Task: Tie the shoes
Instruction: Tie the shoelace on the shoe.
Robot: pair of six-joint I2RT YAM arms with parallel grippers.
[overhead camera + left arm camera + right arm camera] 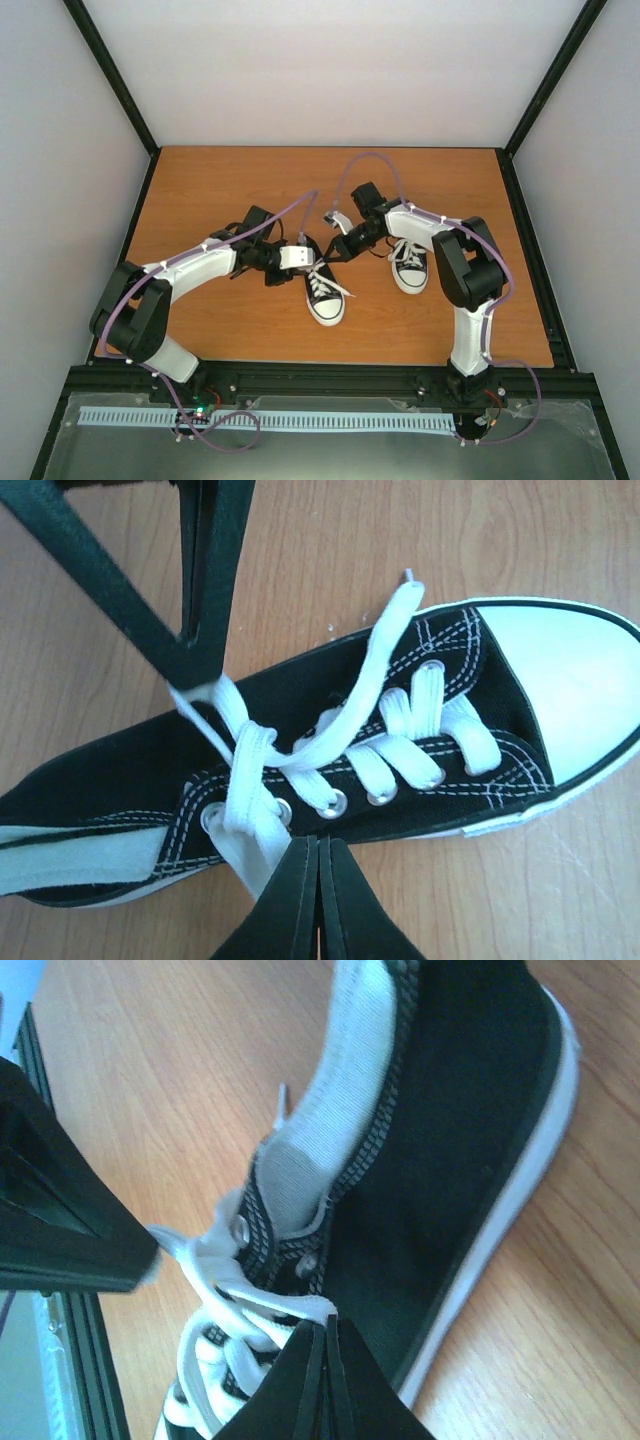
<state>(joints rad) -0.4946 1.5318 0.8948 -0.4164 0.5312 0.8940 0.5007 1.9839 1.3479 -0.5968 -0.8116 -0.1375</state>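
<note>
Two black sneakers with white toe caps stand on the wooden table (220,190). The left shoe (327,298) lies under both grippers, toe towards the arms; the right shoe (409,268) sits beside the right arm. My left gripper (306,254) is shut on a white lace (248,810) at the near side of the shoe (470,710); its fingertips (300,865) are pressed together. My right gripper (334,248) is shut on the other lace (290,1307) of the same shoe (450,1140). The two laces cross once over the tongue (245,742). One loose lace end (385,640) lies across the shoe.
The right arm's fingers (205,600) show at the top of the left wrist view, and the left arm's fingers (70,1245) at the left of the right wrist view. White walls enclose the table; a black rail (330,380) runs along the near edge.
</note>
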